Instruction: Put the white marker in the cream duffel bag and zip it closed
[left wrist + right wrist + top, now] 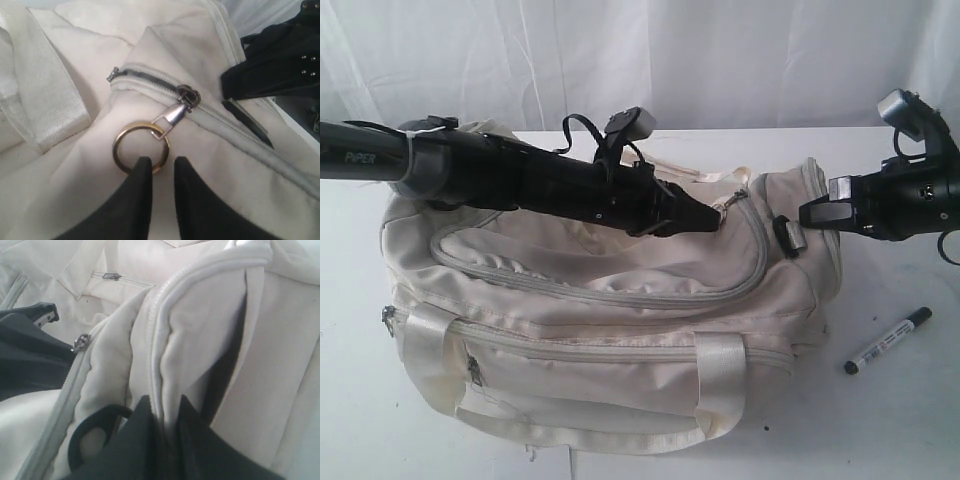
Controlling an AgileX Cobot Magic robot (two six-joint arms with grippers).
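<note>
Marker (888, 340) lies on counter (880, 430) right of bag (620, 330), nothing done yet: L gripper (161, 161), tips slightly parted, sits at ring pull (116, 145) of zip that looks shut, R gripper (165, 400) clamped on bag's end seam; opening, loading, zipping all remain.

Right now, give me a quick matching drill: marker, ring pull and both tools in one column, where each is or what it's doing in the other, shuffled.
1. white marker
2. ring pull
3. left tool
4. right tool

A. pinching a fold at the end of the cream duffel bag
B. fingers apart, either side of the ring's rim
C. lying on the table beside the bag
D. on the bag's top, clipped to the zipper slider

Pairs: 1-C, 2-D, 3-B, 4-A.
</note>
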